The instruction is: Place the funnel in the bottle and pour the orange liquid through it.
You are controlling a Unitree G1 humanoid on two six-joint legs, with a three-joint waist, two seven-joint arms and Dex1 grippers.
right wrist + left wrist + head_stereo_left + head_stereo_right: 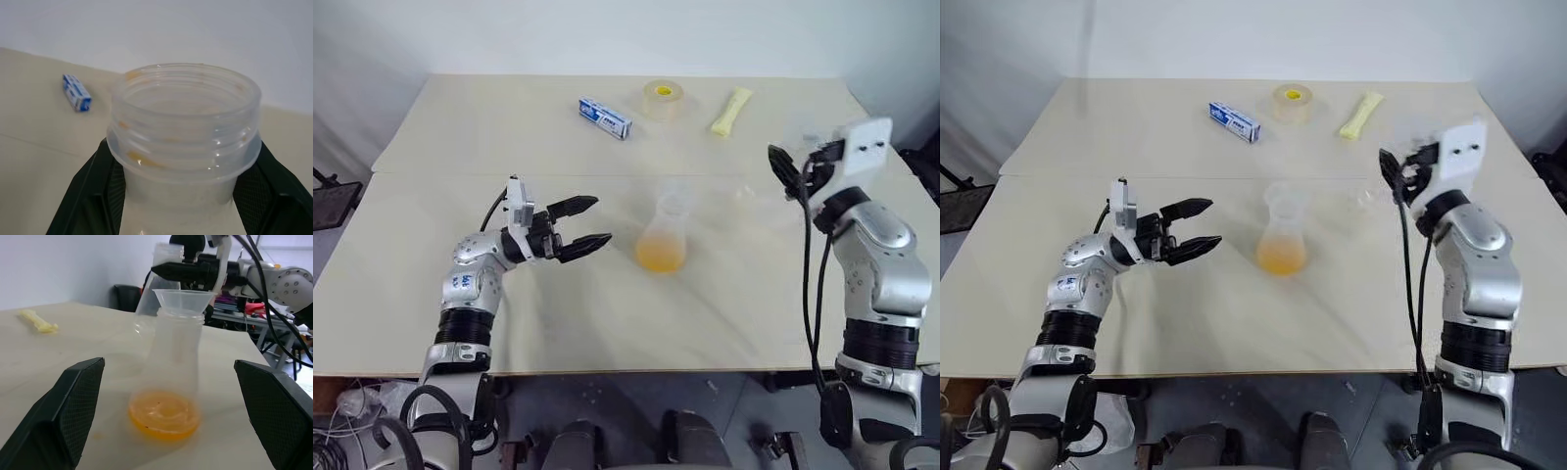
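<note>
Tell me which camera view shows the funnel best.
The left wrist view: the funnel is close and side-on, its rim above the bottle neck, stem inside. In the head views it is only a faint clear cone atop the bottle, above the orange liquid. The right wrist view gives a clear jar instead.

A pale beige table (460,333) fills most of the scene, and a straight seam crosses it from side to side. Behind it stands a plain white wall (607,34). Under the near edge the floor (636,397) is dark grey. In the left wrist view, a black chair (128,296) and cluttered desks (249,313) stand behind the table.
</note>
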